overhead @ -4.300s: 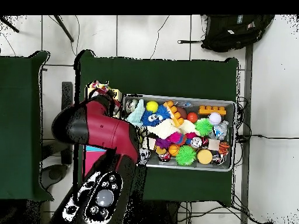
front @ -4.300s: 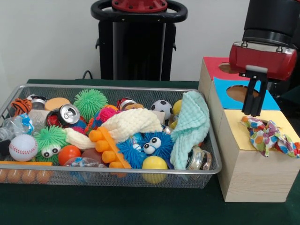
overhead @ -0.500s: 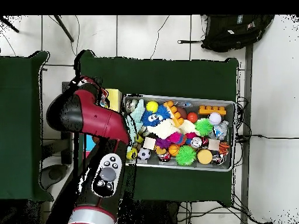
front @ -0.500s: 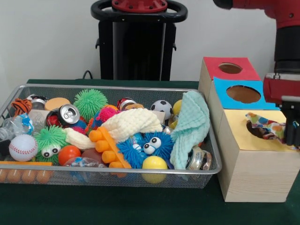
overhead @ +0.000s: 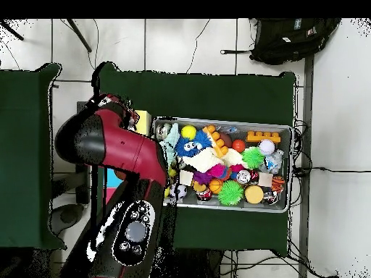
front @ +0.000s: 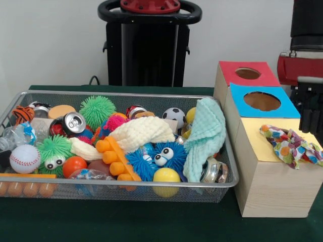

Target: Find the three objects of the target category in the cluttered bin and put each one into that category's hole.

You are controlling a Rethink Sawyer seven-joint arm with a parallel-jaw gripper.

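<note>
The wire mesh bin (front: 126,94) fills the left of the front view, packed with toys. One white fabric piece with multicoloured dots (front: 290,146) lies crumpled on the yellow top (front: 254,138) of the largest wooden box. It covers the hole, which is hidden. No other dotted piece shows in the bin. My gripper (front: 312,118) hangs at the right edge, just above and behind the dotted piece and apart from it. In the overhead view my arm (overhead: 109,145) covers the boxes, and the bin (overhead: 286,130) lies to its right.
A mint-green waffle cloth (front: 207,136) drapes over the bin's right end and a cream waffle cloth (front: 144,132) lies in the middle. Balls, cans and furry toys crowd the bin. The blue-topped (front: 237,106) and red-topped (front: 227,73) boxes stand behind the yellow one.
My gripper has risen from beside the yellow top. The dotted piece, partly down in the hole half a second ago, now lies spread over it.
</note>
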